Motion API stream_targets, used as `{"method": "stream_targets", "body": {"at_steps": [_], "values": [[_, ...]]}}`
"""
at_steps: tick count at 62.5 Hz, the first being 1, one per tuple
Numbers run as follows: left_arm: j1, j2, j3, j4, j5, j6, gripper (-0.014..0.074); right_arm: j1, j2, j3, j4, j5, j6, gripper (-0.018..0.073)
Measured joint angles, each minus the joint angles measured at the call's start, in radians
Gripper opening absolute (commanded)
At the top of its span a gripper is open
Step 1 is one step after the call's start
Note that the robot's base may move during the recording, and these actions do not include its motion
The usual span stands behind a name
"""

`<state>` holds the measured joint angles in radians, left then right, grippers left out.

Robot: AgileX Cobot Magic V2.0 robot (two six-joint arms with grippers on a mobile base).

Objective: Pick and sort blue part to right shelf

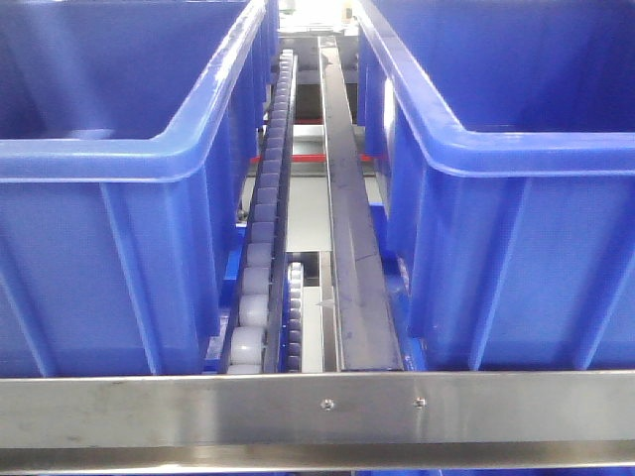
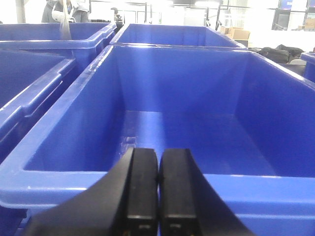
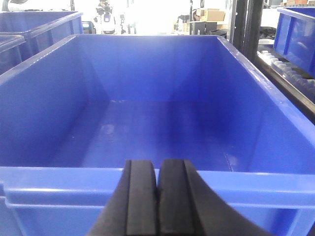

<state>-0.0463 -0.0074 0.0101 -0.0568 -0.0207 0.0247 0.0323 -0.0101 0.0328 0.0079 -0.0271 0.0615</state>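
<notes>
Wrist views: left claw and right claw closed, empty, facing bin rims.

Two large blue bins fill the front view: one at the left and one at the right, with thick rounded rims. Between them a roller track of pale wheels runs from bottom centre toward the top, beside a dark metal rail. A steel crossbar with two screws spans the bottom edge. In the left wrist view, further blue bins sit at upper left, with cardboard boxes at upper right.
</notes>
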Motion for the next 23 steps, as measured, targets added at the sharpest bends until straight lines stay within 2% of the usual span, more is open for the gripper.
{"method": "stream_targets", "body": {"at_steps": [23], "values": [[0.000,0.000,0.000,0.000,-0.002,0.000,0.0136,0.000,0.000,0.000,0.000,0.000,0.000,0.0055]]}}
